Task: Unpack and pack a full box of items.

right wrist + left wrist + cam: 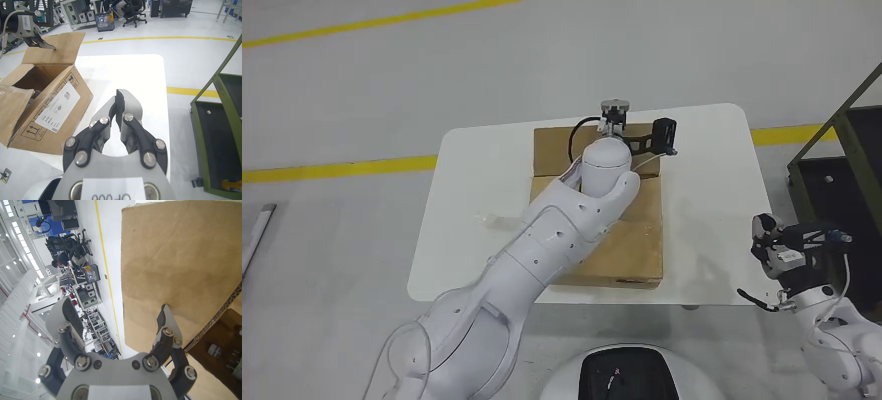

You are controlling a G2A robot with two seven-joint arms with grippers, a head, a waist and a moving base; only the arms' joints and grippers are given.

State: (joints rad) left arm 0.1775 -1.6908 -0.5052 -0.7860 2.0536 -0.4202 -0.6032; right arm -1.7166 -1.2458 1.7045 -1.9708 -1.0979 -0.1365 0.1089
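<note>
- A pale grey, glossy floor [342, 90] runs through a large hall.
- 1 yellow line [332, 168] is painted across it and passes under the table; a 2nd yellow line [372, 25] lies farther off.
- The table [702, 200] is white with rounded corners.
- An olive-green metal cart [230, 89] with a dark bottom stands near the table, on the robot's right.
- Black office chairs [135, 11] on castors stand beyond the yellow line.
- Workbenches [87, 294] carry screens and equipment.
- Small round lights [7, 267] glow on a white panelled surface.
</note>
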